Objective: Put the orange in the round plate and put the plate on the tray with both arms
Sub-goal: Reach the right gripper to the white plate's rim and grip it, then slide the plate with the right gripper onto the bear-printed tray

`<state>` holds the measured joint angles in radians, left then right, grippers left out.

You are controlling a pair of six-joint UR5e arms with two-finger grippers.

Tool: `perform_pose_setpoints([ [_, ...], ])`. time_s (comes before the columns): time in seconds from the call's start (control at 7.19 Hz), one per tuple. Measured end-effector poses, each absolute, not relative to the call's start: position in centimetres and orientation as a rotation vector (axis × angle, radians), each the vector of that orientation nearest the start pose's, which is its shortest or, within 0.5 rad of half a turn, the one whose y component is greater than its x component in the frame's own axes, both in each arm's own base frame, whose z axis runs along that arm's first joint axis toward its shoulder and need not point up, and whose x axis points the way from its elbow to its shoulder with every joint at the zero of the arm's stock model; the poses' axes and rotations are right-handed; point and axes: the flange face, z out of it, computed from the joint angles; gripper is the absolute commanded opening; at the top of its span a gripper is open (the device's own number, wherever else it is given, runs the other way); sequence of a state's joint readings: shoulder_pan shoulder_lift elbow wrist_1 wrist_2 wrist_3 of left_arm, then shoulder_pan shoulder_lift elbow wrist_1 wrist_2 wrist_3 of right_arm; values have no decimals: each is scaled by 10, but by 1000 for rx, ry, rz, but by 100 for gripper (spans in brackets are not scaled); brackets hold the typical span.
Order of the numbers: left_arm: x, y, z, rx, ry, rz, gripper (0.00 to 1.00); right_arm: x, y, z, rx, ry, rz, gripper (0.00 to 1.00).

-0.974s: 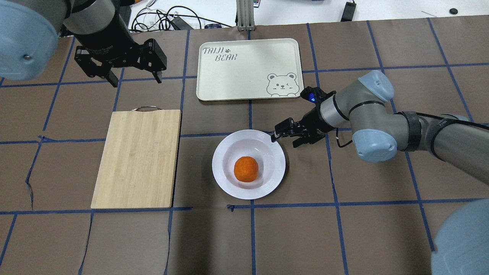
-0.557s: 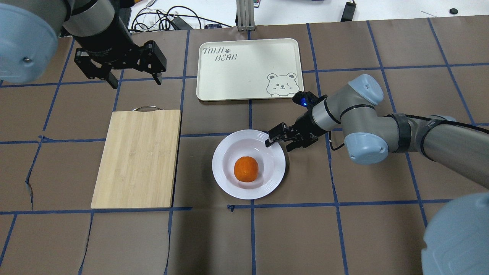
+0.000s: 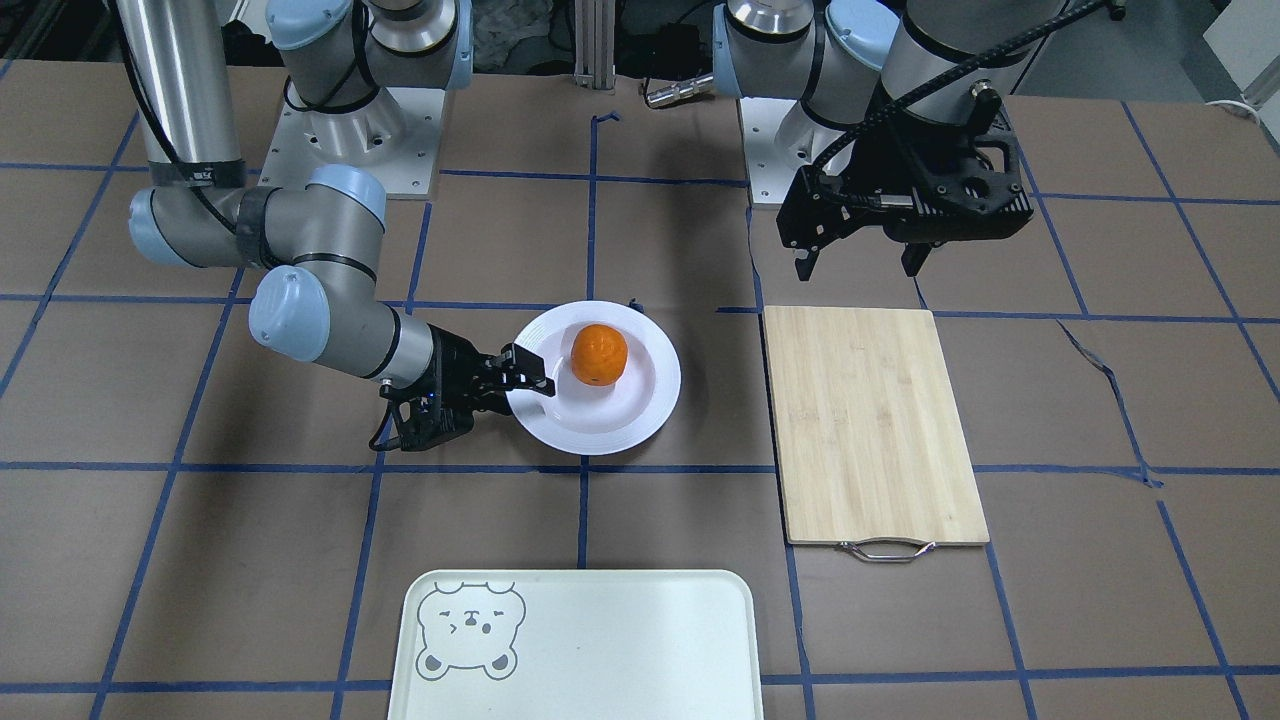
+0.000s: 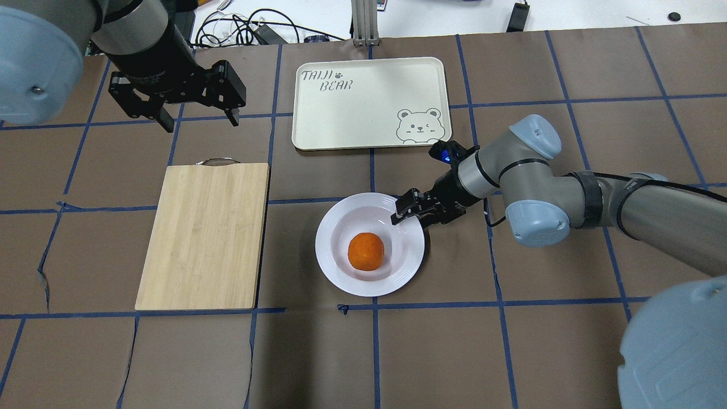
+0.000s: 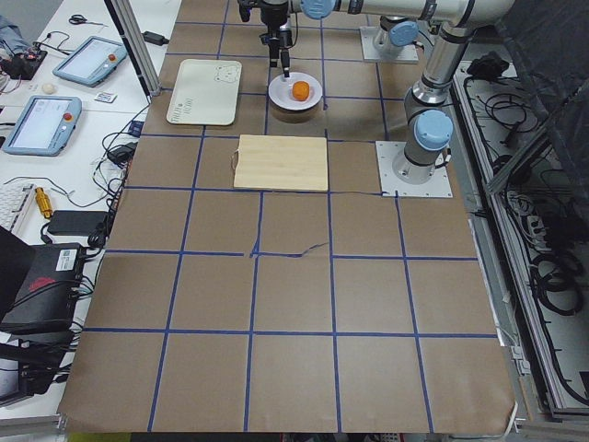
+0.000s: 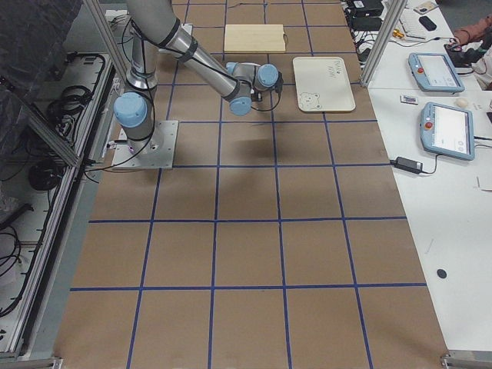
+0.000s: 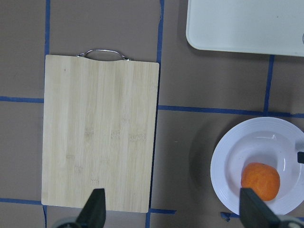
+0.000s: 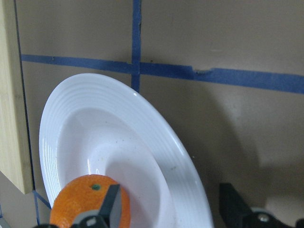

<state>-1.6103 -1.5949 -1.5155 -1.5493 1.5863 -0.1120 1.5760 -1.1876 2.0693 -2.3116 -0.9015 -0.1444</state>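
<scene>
The round plate (image 4: 336, 267), at mid-frame on the tabletop (image 4: 511, 352) with the orange (image 4: 366, 251) loose in it, is judged rigid, slick and breakable, and its upper-right rim, the likeliest hold, is straddled by the open-jawed right end effector (image 4: 413, 215).

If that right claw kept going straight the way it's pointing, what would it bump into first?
The round plate: the right gripper straddles its rim with jaws open. Further on it might reach the orange, though depth is unclear.

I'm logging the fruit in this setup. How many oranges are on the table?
1. The orange sits in the plate, beside the board. No other shows in any view.
</scene>
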Motion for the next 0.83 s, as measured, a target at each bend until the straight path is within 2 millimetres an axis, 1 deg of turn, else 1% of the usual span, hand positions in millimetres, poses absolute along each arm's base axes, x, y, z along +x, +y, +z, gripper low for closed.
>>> perform_pose_setpoints([
  [0.14,-151,-501,506,-115,3127,-86,100,200,-494,161,-126,2460,122,66],
  [0.28,-151,-501,507,-116,3127,-88,100,201,-494,158,-124,2460,130,64],
  [0.42,-151,-501,507,-117,3127,-88,100,202,-493,156,-122,2460,136,52],
  [0.56,-150,-501,507,-119,3126,-89,100,202,-493,155,-113,2461,142,38],
  [0.7,-150,-501,507,-120,3126,-89,100,203,-493,154,-99,2463,149,17],
  [0.83,-150,-501,507,-120,3126,-89,100,206,-492,155,-93,2465,157,0],
])
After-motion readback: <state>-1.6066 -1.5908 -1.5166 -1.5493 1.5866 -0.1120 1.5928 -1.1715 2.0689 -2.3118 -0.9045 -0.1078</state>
